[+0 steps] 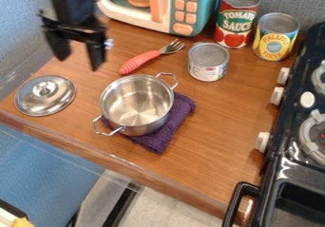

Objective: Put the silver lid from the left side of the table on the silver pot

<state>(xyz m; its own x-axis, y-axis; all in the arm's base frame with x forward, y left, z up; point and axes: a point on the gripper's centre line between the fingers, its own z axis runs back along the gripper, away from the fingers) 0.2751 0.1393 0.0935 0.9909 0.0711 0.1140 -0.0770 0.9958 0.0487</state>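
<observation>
Gripper: black two-finger gripper (79,63) at the upper left, pointing down, its two fingers well apart with nothing held between them
Lid: round, shiny silver metal lid (45,95) with a small knob on top, knob side up on the brown wood-grain counter (222,112) near its left edge, below the gripper in the view
Pot: small, round stainless-steel pot (138,102) with two looped wire handles, upright and uncovered, to the right of the lid and apart from it
Cloth: folded dark purple fabric (183,108) under the pot, showing at its right and lower sides
Fork: metal-tined fork with a coral-red handle (149,56), lying aslant above the pot in the view, tines towards the upper right
Short can: low silver metal can (208,62) with a pale label, upright to the right of the fork
Tall cans: red, white and green cylindrical can (237,19) beside a yellow and blue cylindrical can (276,37), both upright at the back
Microwave: teal and white toy microwave (209,5) with peach buttons and handle, at the back, left of the tall cans
Stove: black toy stove (289,119) with white knobs, along the right side
</observation>
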